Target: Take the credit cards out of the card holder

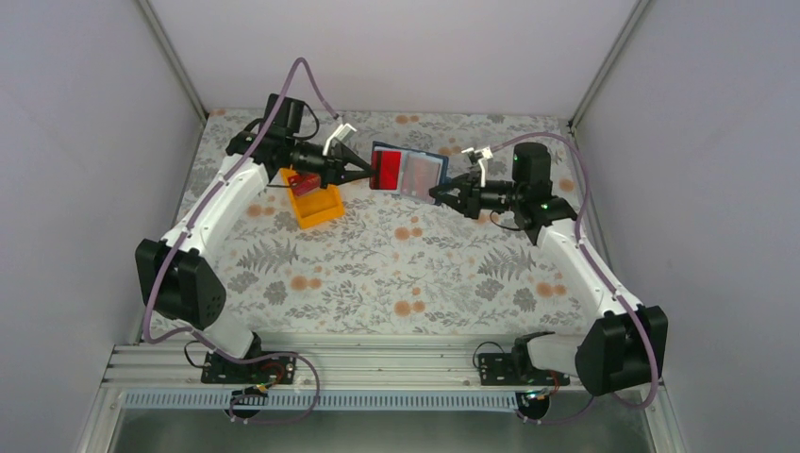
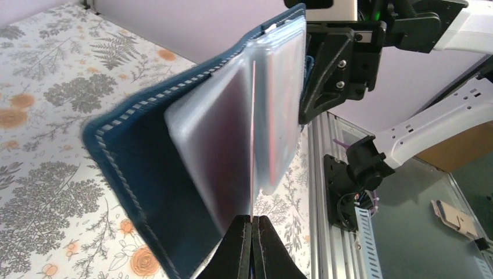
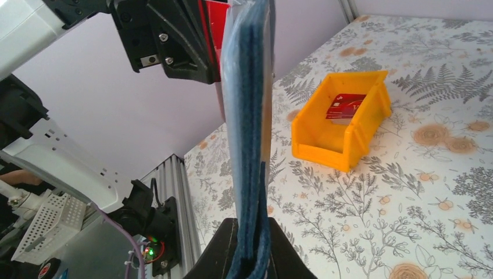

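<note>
At the left of the floral table an orange tray lies flat with one red credit card leaning inside it; that card's light markings are too small to read. In the top view the left arm's wrist reaches over the tray's far end and hides part of it. Just right of the tray and raised above the table, the left gripper has its jaws pressed together on the edge of a second red card. From the left wrist this card shows edge-on as a thin red line between cloudy clear sleeves. It sits in the left half of the card holder, which hangs spread open in the air between the two grippers, apart from the table, its blue stitched cover turned away from the top camera. Any print behind the sleeves is too blurred to read. On the holder's right edge the right gripper is clamped on the blue cover, jaws tight on either side of it. Pale walls close in the table on three sides, and an aluminium rail carrying both arm bases runs along the near edge
</note>
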